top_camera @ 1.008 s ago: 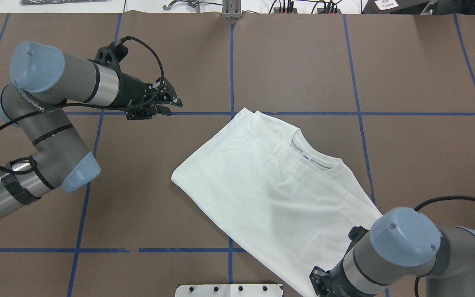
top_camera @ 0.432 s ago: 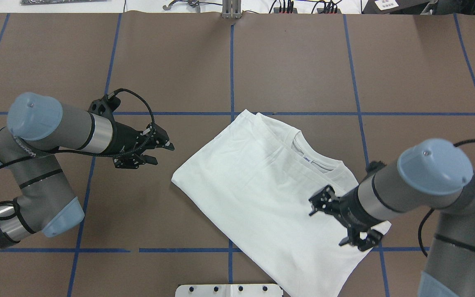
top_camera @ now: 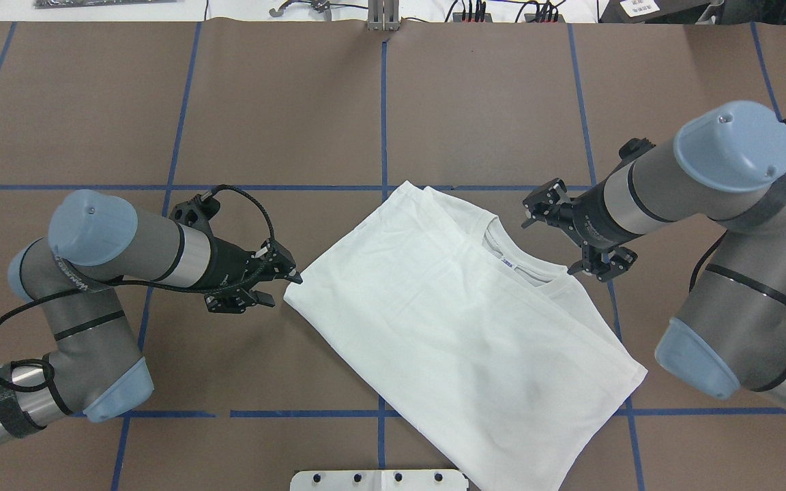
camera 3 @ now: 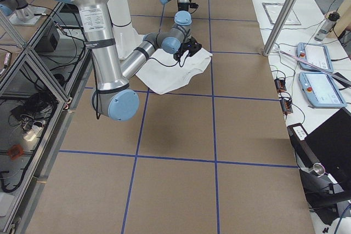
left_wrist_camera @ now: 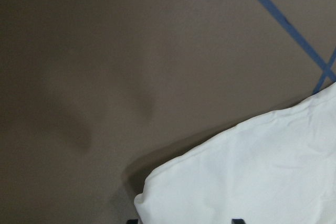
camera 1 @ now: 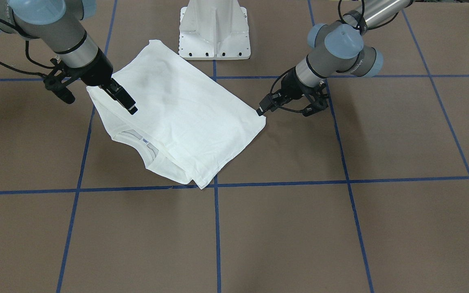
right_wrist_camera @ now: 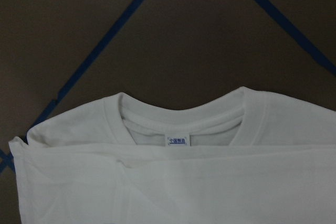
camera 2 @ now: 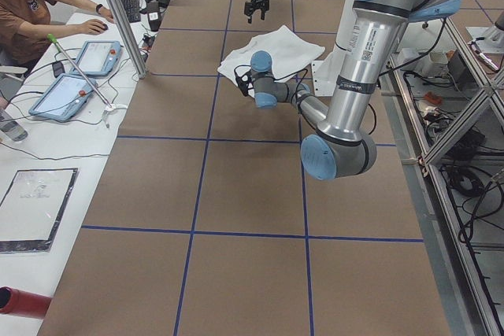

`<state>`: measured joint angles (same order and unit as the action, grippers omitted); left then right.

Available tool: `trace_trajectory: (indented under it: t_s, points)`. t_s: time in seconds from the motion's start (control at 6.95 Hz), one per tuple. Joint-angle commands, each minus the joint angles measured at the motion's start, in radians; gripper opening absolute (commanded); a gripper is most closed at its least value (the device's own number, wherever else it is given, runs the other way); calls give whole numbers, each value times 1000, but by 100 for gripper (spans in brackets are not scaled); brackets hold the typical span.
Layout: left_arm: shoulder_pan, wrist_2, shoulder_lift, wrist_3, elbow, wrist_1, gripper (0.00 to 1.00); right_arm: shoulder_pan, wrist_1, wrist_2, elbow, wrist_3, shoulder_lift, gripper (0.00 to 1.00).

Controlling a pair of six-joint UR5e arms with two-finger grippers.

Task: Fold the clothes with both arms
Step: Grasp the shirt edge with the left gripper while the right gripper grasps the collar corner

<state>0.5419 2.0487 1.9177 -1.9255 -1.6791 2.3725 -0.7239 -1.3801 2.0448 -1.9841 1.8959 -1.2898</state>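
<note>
Folded white T-shirt point(top_camera: 461, 327) on brown bench point(top_camera: 488, 102); left black gripper point(top_camera: 284, 289) released at its 9 o'clock corner, right gripper point(top_camera: 563, 242) released at 2 o'clock.

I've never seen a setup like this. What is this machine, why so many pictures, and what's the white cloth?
It is a robot with two jointed metal arms, the left arm and the right arm, each ending in a two-finger claw. The pictures show one moment from several cameras: one above and behind the robot, one facing it, one at each table end, one on each wrist. On the brown table lies a white T-shirt, partly folded. Nothing is held: the left claw is open at one shirt corner, and the right claw hangs open near the collar.
</note>
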Motion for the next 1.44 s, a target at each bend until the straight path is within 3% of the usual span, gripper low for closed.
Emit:
trace_trajectory:
  t_s: [0.0, 0.58, 0.72, 0.86, 1.3]
  points:
    - [-33, -33, 42, -4, 34, -21, 63, -19, -1, -61, 53, -43, 27, 100]
    - [-27, -38, 46, -1, 79, -27, 55, -17, -1, -104, 62, -64, 33, 100]
    - [-28, -65, 46, -1, 78, -53, 40, -19, -2, -104, 68, -63, 47, 100]
    - [-27, -96, 44, -1, 78, -62, 0, -19, -4, -104, 73, -63, 59, 100]
    - [-14, -113, 44, 13, 79, -65, 0, -19, -4, -107, 88, -60, 76, 100]
